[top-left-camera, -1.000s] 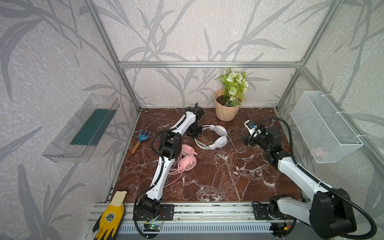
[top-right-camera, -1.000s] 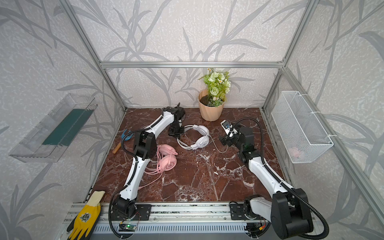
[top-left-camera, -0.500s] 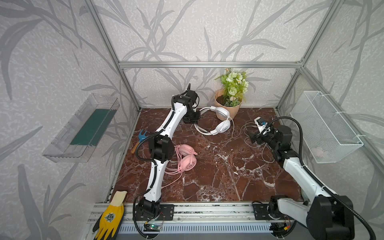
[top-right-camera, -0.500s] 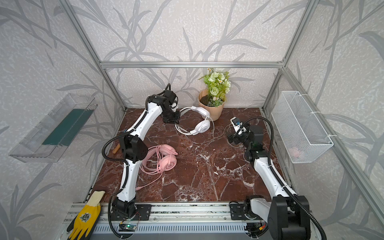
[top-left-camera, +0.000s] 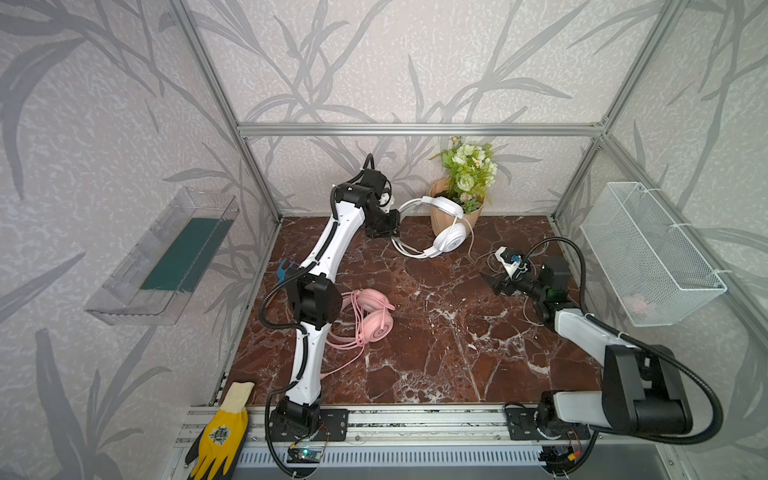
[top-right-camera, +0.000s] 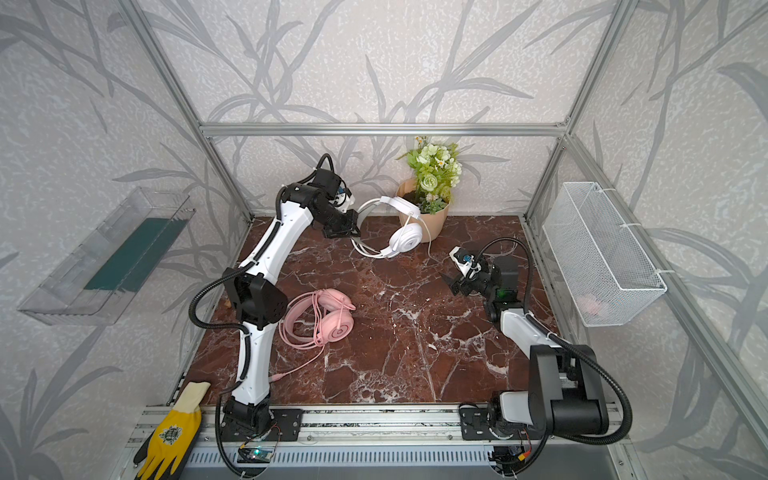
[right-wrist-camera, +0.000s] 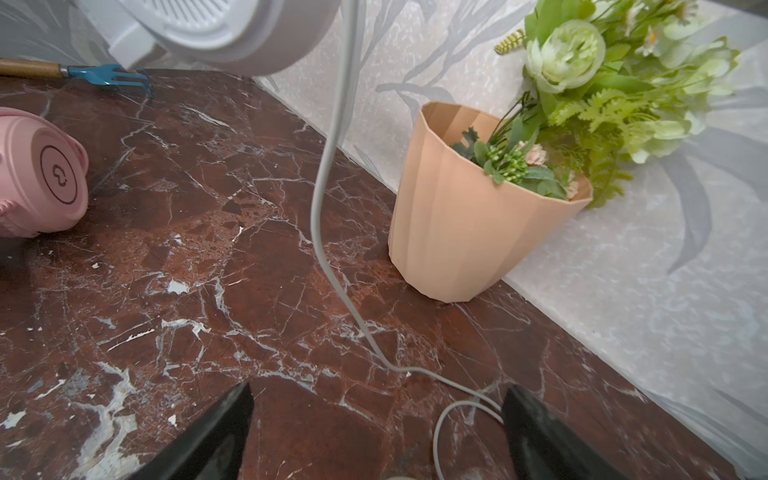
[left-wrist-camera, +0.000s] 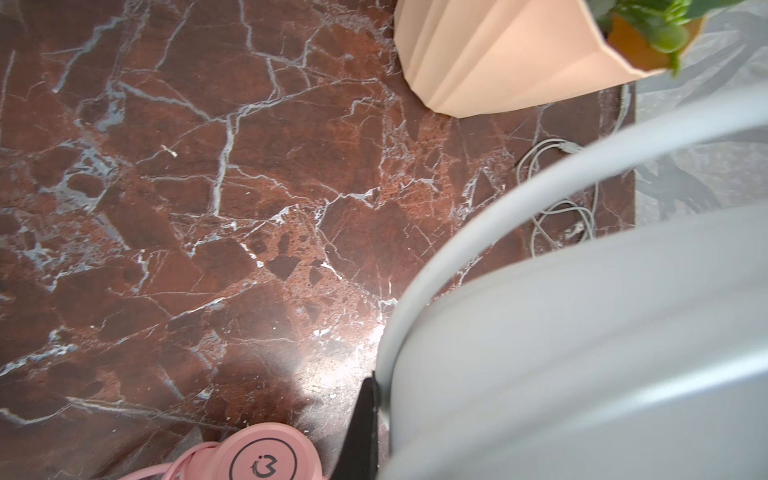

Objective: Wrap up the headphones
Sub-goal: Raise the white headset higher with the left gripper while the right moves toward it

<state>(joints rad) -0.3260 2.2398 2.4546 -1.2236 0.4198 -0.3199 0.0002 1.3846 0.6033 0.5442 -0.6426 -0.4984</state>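
Red marble bench (top-left-camera: 436, 357) carries pink headphones (top-left-camera: 376, 324); left gripper (top-left-camera: 392, 232) pinches the raised white headphones (top-left-camera: 449, 239), right gripper (top-left-camera: 492, 284) spread astride their cable (right-wrist-camera: 328, 208).

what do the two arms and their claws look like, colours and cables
Both match: the left arm and right arm have white link shells, black joint housings and a ribbed black hose looping alongside. The left claw and right claw are black with tapered fingers. A small white camera block sits on the right wrist.
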